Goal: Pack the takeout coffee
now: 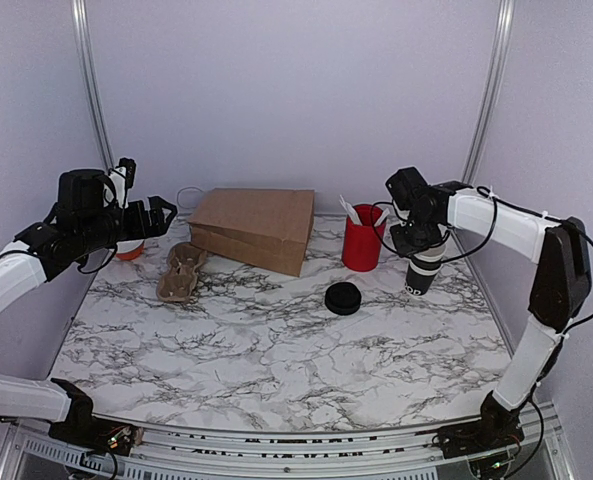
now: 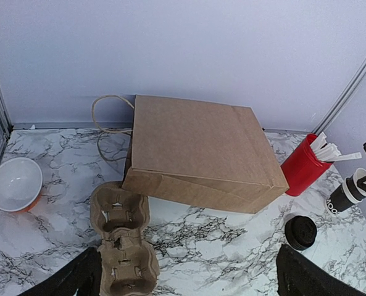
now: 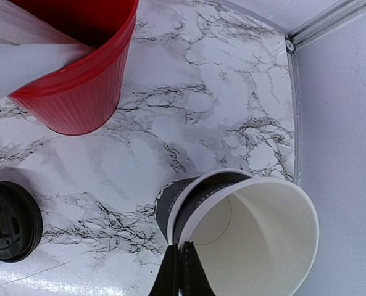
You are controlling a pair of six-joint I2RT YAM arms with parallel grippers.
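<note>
While my right fingers [image 3: 174, 274] sit pressed together on the near rim wall of the takeout coffee [image 1: 423, 275], I judge the step in hand to be the pickup: the pinch is made, the lift is not. The cup is at about 3 o'clock on the surface [image 1: 276, 350], with the red cup [image 1: 362, 243] just beside it at its 10 o'clock and the flat black lid [image 1: 343, 298] near its 8 o'clock. I cannot tell whether its base is touching the marble.

My left fingers [image 2: 71, 280] hang wide apart over the 9 o'clock side, holding nothing, above the pulp carrier [image 1: 183, 272]. The paper bag [image 1: 256, 228] lies flat at 12 o'clock.

The mouth points up and stands open, no lid on, and the inside looks white and dry. The long axis runs close to vertical, tipped a little so the rim leans toward my right fingers.

Next, I reckon, comes a straight rise clear of the red cup, then a carry toward 9 o'clock. A pinch on one thin paper wall lets the cup swing, so I would go slowly and keep that axis upright.
</note>
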